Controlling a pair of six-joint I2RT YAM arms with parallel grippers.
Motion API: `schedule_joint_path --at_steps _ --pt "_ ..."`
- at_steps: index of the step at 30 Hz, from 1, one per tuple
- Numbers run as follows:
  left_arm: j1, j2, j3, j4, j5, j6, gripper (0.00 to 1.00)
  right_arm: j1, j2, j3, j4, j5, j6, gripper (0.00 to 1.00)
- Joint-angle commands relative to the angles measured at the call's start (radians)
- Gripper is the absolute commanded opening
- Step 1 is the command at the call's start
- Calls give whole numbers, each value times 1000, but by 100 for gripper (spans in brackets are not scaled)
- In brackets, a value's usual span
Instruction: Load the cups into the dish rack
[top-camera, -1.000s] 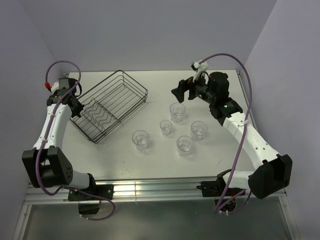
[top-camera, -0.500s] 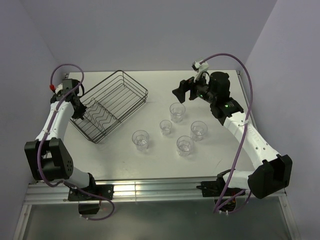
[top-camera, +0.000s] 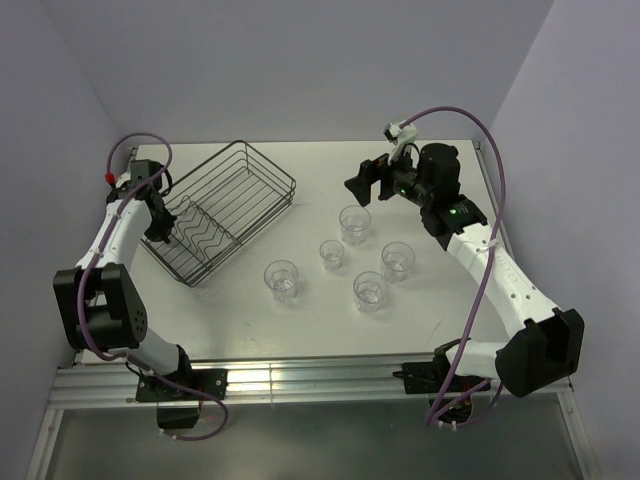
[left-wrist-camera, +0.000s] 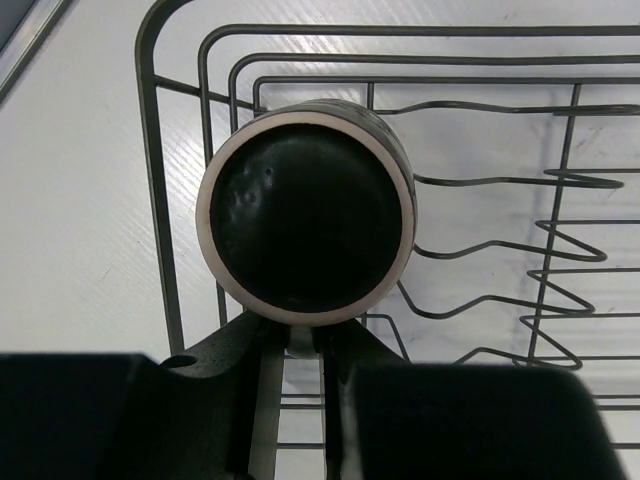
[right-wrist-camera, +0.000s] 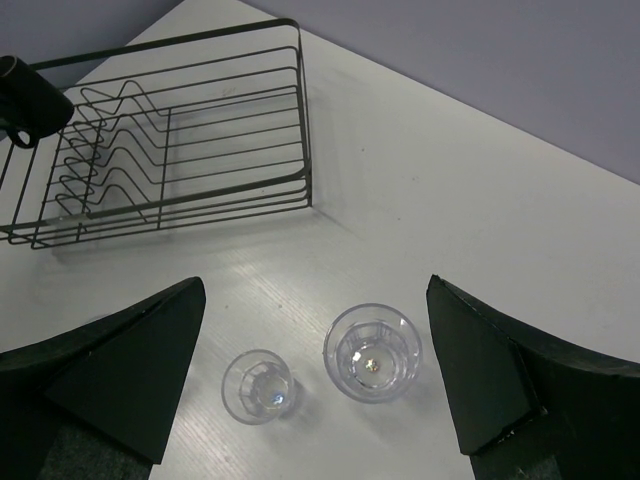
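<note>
**Mug gripped at the rack's left end; five glasses on the table**

The left gripper (top-camera: 159, 230) is clenched on the mug (left-wrist-camera: 305, 215). In the wrist view its fingers (left-wrist-camera: 248, 385) nearly meet at the mug's lower edge, and the part they pinch is mostly hidden. The mug is held at a tilt, with one round, pale-rimmed face turned to the wrist camera. It is at the left end of the rack (top-camera: 265, 162), over the corner wires. Whether it touches the wires cannot be told.

The rack sits askew on the table (top-camera: 320, 330), with wavy dividers along its floor.

To the right of the rack, five glasses stand upright on the table, apart from one another and from the rack. The near-left glass (top-camera: 282, 278) is closest to the rack. Next come the small glass (top-camera: 332, 253), the far glass (top-camera: 354, 223), the near-right glass (top-camera: 370, 289) and the right glass (top-camera: 397, 259).

The right gripper (top-camera: 366, 181) is released, its jaws spread wide and holding nothing. It hovers over the table just beyond the far glass. Its wrist view shows the far glass and the small glass on the table below, between the spread fingers.
</note>
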Motion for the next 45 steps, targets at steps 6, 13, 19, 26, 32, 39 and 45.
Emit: schedule_joint_path --at_steps 6,13,19,26,32,39,45 --pt "4 24 22 45 -31 -4 0 -12 12 24 13 -20 -5 99" --pt "27 62 22 43 -25 -7 0 -12 20 21 19 -23 -5 99" --pt "38 91 30 43 -4 -6 0 -13 24 20 23 -24 -5 99" --pt "38 111 22 57 19 1 0 -12 29 21 23 -26 -5 99" --pt "38 120 19 60 24 -2 1 -12 29 17 25 -27 -3 99" --pt "38 136 14 68 47 -1 20 -13 31 20 25 -27 -5 99" --pt "39 139 13 68 36 2 29 -13 31 17 23 -32 -6 99"
